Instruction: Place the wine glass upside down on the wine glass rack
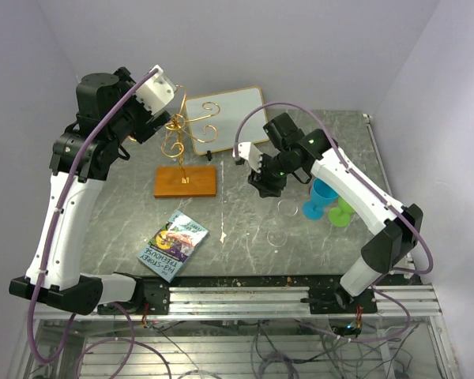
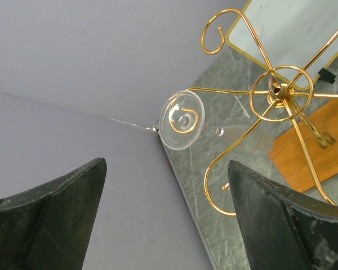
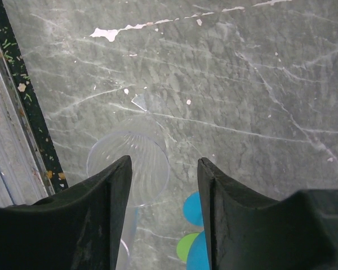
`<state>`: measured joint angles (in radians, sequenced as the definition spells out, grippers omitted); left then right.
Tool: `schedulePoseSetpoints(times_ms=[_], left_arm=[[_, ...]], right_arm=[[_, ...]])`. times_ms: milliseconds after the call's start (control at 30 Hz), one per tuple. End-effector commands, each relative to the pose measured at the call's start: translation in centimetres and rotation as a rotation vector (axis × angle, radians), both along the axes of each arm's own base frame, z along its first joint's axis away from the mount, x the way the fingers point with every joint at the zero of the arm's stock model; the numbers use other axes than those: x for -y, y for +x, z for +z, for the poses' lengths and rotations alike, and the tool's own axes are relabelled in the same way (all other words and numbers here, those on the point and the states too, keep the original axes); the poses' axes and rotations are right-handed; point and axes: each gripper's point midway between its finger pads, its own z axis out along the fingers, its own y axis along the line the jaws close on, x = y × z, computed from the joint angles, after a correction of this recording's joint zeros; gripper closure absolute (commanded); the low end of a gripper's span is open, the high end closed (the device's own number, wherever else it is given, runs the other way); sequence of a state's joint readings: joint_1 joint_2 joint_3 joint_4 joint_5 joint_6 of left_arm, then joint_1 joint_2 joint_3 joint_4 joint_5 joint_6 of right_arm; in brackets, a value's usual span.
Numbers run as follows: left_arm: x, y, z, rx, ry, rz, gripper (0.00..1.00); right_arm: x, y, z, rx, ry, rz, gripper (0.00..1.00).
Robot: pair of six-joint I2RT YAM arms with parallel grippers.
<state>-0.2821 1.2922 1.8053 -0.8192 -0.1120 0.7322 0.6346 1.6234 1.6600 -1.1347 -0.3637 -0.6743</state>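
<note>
Black left gripper wide, seemingly empty

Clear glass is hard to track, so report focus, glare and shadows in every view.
Top external: soft even light, no hard shadows; the clear glass nearly vanishes against the grey table. Left wrist: gold rack and the hung glass's foot sharp, left fingers dark and soft. Right wrist: marble sharp, that clear glass faint, right fingers dark, soft-edged.
</note>
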Motion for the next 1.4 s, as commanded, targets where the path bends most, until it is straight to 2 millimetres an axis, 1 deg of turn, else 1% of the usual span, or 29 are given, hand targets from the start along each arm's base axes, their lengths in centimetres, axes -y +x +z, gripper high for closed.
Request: schedulePoseSetpoints(times_ms=[0,233,333,467,600,733,833,867,900,933,1067,1167,1200,1300,1367], left_arm=[[-0.4,-0.2,1.0,0.040,-0.017,0.013,0.01],[-0.6,-0.4,0.6,0.027,0.009,0.006,0.00],[-0.6,-0.6,0.6,0.027,0.011,0.004,0.00],[-0.5,-0.6,0.5,0.025,0.018,-0.002,0.01],[-0.7,-0.3,0.3,0.029,0.021,0.008,0.01],[-0.4,-0.3,0.6,0.037,0.004,0.002,0.01],[-0.2,-0.3,1.1,0.052,-0.019,0.000,0.01],[-0.1,-0.3,1.3,0.058,-0.033,-0.003,0.01],[0.1,-0.3,1.6,0.064,-0.048,-0.010,0.01],[0.4,-0.4,1.8,0.069,-0.071,-0.019,0.01],[2.1,-0.6,3.0,0.083,-0.194,-0.073,0.01],[3.8,-0.8,3.9,0.087,-0.283,-0.140,0.01],[4.4,-0.9,4.0,0.083,-0.312,-0.165,0.02],[6.1,-1.1,4.4,0.066,-0.403,-0.228,0.04],[7.1,-1.2,4.5,0.052,-0.457,-0.262,0.05]], right_arm=[[-0.2,-0.4,-1.1,-0.020,-0.046,0.012,0.57],[-0.5,-0.4,-1.8,-0.026,-0.077,0.027,0.77],[-1.0,-0.4,-1.4,-0.026,-0.055,0.044,0.88],[-2.1,-0.1,-0.1,0.000,0.001,0.077,0.99],[-2.8,0.6,1.7,0.055,0.043,0.096,1.00],[-3.0,1.6,3.9,0.135,0.076,0.089,1.00],[-2.8,3.0,5.8,0.214,0.098,0.045,1.00],[-2.7,3.7,6.7,0.249,0.115,0.017,1.00],[-2.4,4.3,7.4,0.276,0.119,-0.011,1.00],[-2.0,5.3,8.4,0.316,0.130,-0.052,1.00],[0.3,8.8,12.2,0.434,0.172,-0.232,1.00],[3.0,11.5,16.0,0.499,0.252,-0.397,1.00],[4.6,12.6,17.3,0.530,0.276,-0.472,1.00],[7.8,14.3,21.1,0.630,0.347,-0.628,1.00],[8.9,14.6,23.6,0.705,0.400,-0.693,1.00]])
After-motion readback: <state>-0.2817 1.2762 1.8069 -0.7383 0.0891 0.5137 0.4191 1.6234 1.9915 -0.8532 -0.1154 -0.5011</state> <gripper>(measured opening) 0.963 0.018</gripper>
